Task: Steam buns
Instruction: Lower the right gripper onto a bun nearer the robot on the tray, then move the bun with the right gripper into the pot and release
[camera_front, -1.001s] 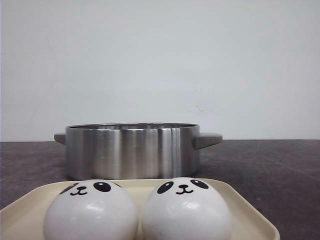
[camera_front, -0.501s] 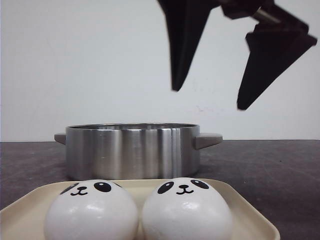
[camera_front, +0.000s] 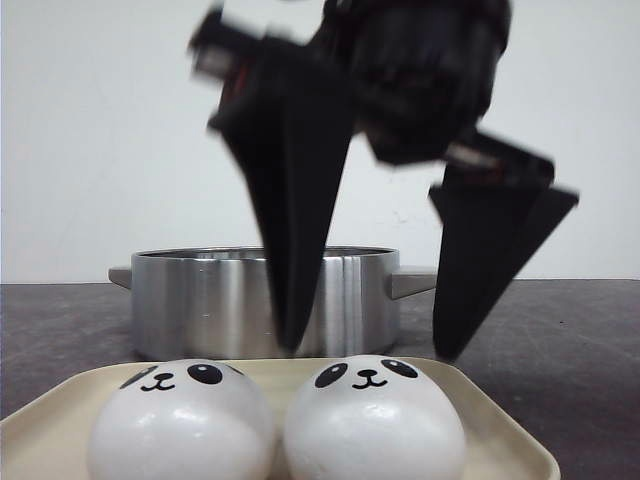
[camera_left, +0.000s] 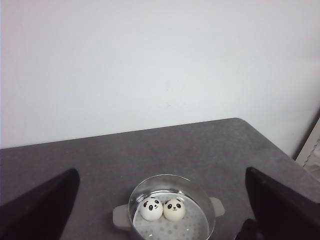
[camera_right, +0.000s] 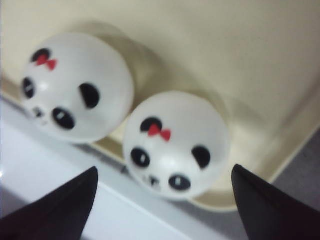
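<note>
Desk (camera_front: 580, 340) first: dark grey, carrying a steel pot (camera_front: 265, 300) at the back and a cream tray (camera_front: 500, 430) at the front; a second ago nothing hung above them, and half a second ago the right hand (camera_front: 365, 350) was high over the pot, whereas now it has dropped until its two black fingers stand wide apart just above the right bun (camera_front: 372, 420) on the tray, empty and gripping nothing; I judge this the reach for the third bun, with the close not yet begun. Beside that bun, nearly touching it, sits the left bun (camera_front: 180, 422); the right wrist view shows both wearing a small red bow. Two more buns (camera_left: 162, 208) already rest side by side inside the pot, seen from the left hand (camera_left: 160, 210), which hovers well above with its fingers spread and empty; so half the load looks moved.
</note>
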